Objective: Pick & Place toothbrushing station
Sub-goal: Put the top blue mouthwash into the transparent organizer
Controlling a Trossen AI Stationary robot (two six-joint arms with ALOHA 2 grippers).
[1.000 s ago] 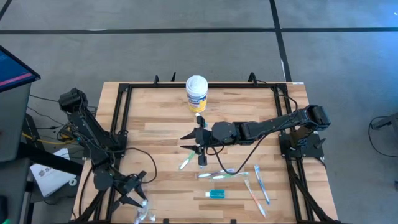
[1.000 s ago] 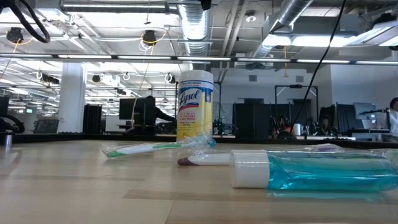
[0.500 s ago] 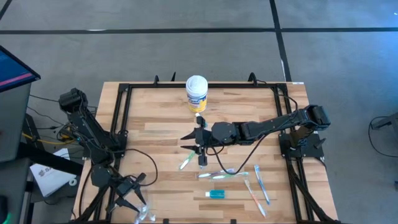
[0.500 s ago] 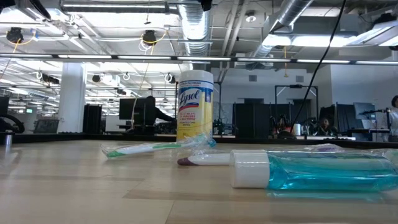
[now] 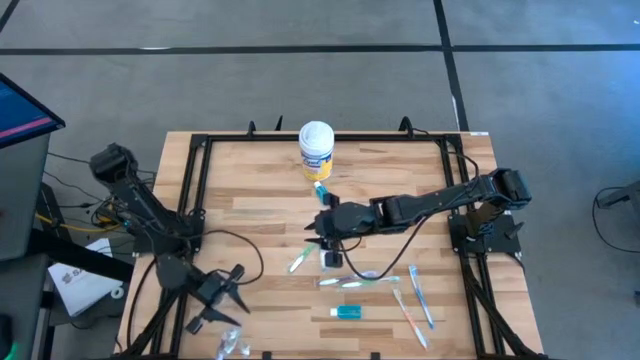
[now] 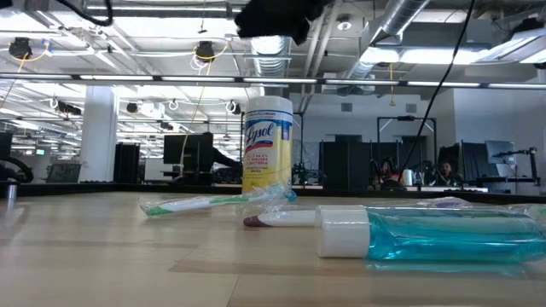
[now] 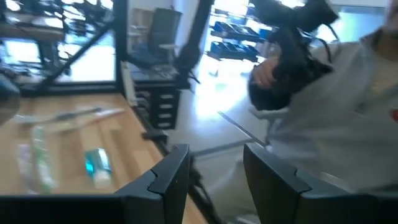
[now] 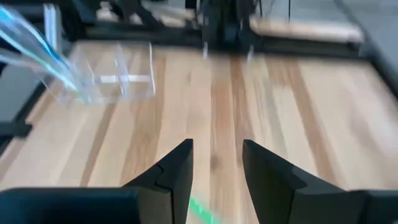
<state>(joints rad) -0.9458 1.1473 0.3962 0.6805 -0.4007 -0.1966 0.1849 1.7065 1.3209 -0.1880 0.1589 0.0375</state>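
Note:
Several slim toothbrushes lie flat on the wooden table: a green one [image 5: 298,262], a cluster [image 5: 355,282] and more toward the near right [image 5: 412,305]. A teal toothpaste tube [image 5: 347,312] lies flat near the front edge and fills the low view's right [image 6: 435,234]. My right gripper [image 5: 314,236] hangs open over the table's middle, slanting down and to the left, just beyond the green brush [image 8: 200,209]. At the near left my left gripper [image 5: 232,295] stands open and level, pointing toward the table's right. Nothing is between either gripper's fingers.
A white-lidded wipes canister [image 5: 316,150] stands at the far middle. A clear plastic holder [image 5: 232,347] sits at the near-left corner. A black frame [image 5: 195,170] rims the table. A person in white [image 7: 348,124] stands beyond the table's edge.
My left gripper has swung from pointing at the near edge round toward the table's right, rising a little. My right gripper has tipped its fingers downward toward the table over the green toothbrush. The brushes and the tube have stayed where they were.

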